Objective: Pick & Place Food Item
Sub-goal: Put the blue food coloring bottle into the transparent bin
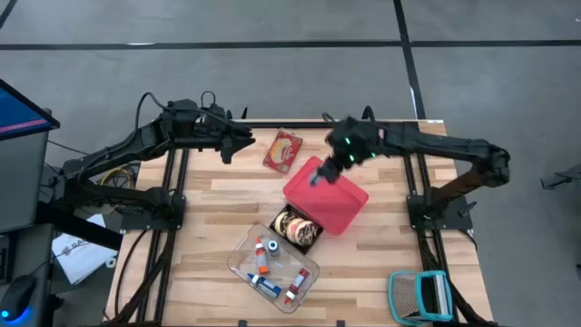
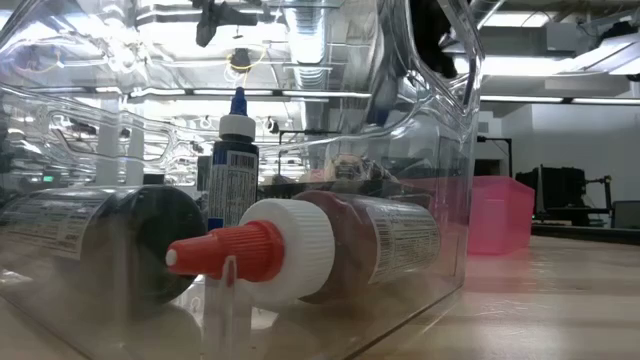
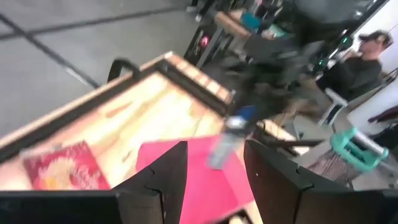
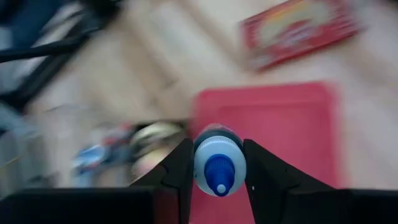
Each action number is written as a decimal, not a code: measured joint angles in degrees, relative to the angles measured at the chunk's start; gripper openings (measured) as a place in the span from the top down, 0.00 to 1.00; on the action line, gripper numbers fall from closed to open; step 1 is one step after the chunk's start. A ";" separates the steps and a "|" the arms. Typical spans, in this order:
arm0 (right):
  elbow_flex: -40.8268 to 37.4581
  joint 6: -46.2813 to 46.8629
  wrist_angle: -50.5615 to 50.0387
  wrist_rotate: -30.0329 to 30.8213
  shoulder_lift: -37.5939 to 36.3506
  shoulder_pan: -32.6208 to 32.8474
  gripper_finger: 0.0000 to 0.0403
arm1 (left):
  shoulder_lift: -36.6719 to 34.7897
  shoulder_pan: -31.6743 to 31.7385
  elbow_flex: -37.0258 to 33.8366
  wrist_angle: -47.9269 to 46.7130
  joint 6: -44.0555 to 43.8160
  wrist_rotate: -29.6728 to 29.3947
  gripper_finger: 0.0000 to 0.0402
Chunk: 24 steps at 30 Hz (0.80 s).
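Step in hand: carrying. The right hand [image 4: 216, 163] is clenched on a small bottle with a blue cap and white collar [image 4: 216, 160], its two dark fingers pressed against the bottle's sides in the right wrist view.
Bottle's place: in the air over the pink plastic bin [image 1: 325, 194], which sits near the centre of the wooden counter [image 1: 390, 232]; in the high view the right hand is above the bin's 12 o'clock edge.
Source: the clear plastic tray [image 1: 272, 266], at about 7 o'clock from the pink bin, with more small bottles lying in it; the low view looks through its wall at a red-nozzled, white-capped bottle [image 2: 262, 250] on its side.
Other goods: a dark tray of round biscuits [image 1: 297, 227] touches the bin's 7 o'clock corner; a flat red snack packet [image 1: 282, 151] lies at about 11 o'clock from the bin, apart from it.
Left hand: hanging above the counter's far left part, at 9 o'clock from the packet, fingers [image 3: 163, 177] apart and grasping nothing.
Done so far: one item is picked and lifted clear.
Left to do: the placing; the bottle is not yet set down. The bin below looks the likely target, though that is only a judgement.
Beyond the counter: a seated person [image 3: 356, 65] in the left wrist view.
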 joint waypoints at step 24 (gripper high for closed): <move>14.86 14.49 9.19 -1.13 24.38 30.58 0.75 | 0.40 -3.57 -1.88 -0.42 4.08 0.02 0.62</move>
